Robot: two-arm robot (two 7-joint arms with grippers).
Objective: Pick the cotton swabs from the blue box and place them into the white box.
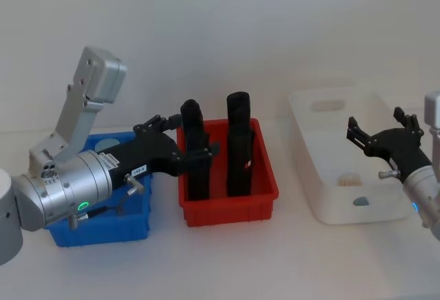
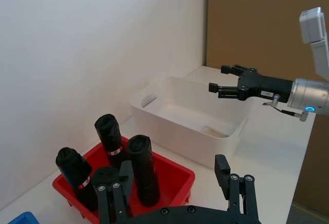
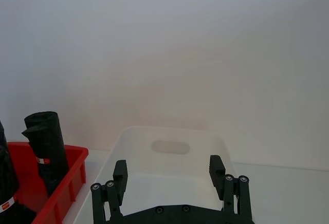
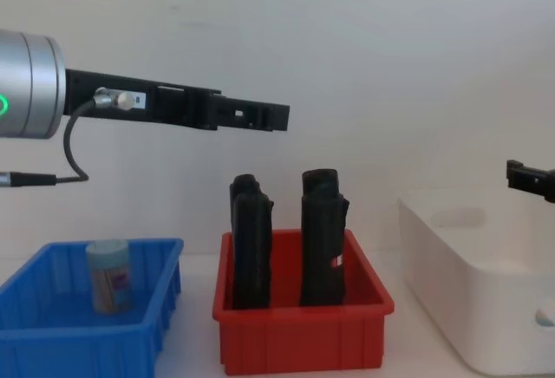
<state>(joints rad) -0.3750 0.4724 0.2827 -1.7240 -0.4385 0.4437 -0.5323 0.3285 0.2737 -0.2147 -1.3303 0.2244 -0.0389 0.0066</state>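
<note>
left gripper [image 1: 184, 137] centre-left in head view, over the blue box [image 1: 103, 233] edge by the red bin [image 1: 230, 210] — fingers apart, empty. right gripper [image 1: 375, 122] far right above the white box [image 1: 328, 102], fingers apart. One cotton swabs tub [image 4: 109, 276] upright in the blue box, lower left of chest view — second tub [image 1: 350, 178] lies in the white box.

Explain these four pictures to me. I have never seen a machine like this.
It is a robot with two arms, each ending in a pincer. One picture is taken from its head, looking down; one from its chest, looking across the table; two from its wrists. On the table stand a blue box, a red bin with tall black rolls, and a white box. A tub of cotton swabs stands in the blue box; another seems to lie in the white box. The left pincer hangs open above the red bin's left side. The right pincer hangs open over the white box. Neither holds anything.
</note>
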